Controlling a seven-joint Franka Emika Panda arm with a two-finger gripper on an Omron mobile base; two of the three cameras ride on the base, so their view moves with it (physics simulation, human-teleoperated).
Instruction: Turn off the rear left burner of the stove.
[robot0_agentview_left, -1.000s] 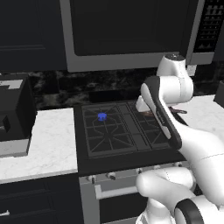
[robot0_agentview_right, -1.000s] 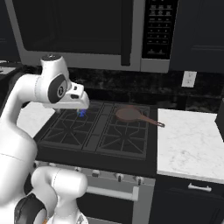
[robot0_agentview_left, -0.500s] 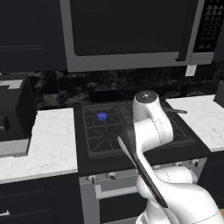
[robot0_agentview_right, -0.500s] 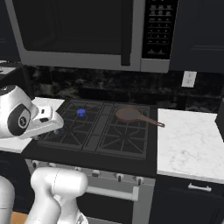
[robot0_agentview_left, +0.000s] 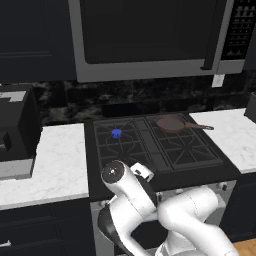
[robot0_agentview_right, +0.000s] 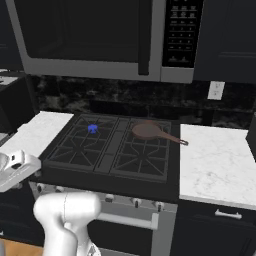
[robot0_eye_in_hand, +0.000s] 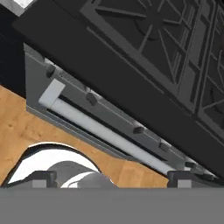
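A: Biggest first?

B: Up at twelve o'clock in both base views, a dark microwave (robot0_agentview_left: 150, 37) with steel trim. Under it, dead centre, the stove (robot0_agentview_left: 155, 145), wide and black, four grates across the top. Flanked by white marble tabletop (robot0_agentview_left: 55, 165) at nine o'clock and again at three o'clock in the left base view. At nine o'clock on that left slab, a boxy black appliance (robot0_agentview_left: 15, 130) (can't tell what kind).

A: And the robot's arm?

B: Folded low at six o'clock in the left base view, in front of the stove's face. In the right base view, hand out at eight o'clock, just off the stove's front left corner.

A: Pincer?

B: Seen in the hand view: pincer (robot0_eye_in_hand: 112, 177) with two dark tips at six o'clock, set well apart, open, gripping nothing. Beyond the tips, wooden floor (robot0_eye_in_hand: 17, 127), then the silver bar handle (robot0_eye_in_hand: 100, 131) and the row of small knobs (robot0_eye_in_hand: 92, 98) running diagonally from ten o'clock toward five o'clock. No contact with any knob.

A: Smaller things?

B: A brown pan (robot0_agentview_right: 150, 131) on the rear right grate, handle pointing toward four o'clock in the right base view.

A: The target?

B: Rear left burner (robot0_agentview_left: 116, 133), at ten o'clock on the cooktop, small blue flame showing at its middle. Lit.
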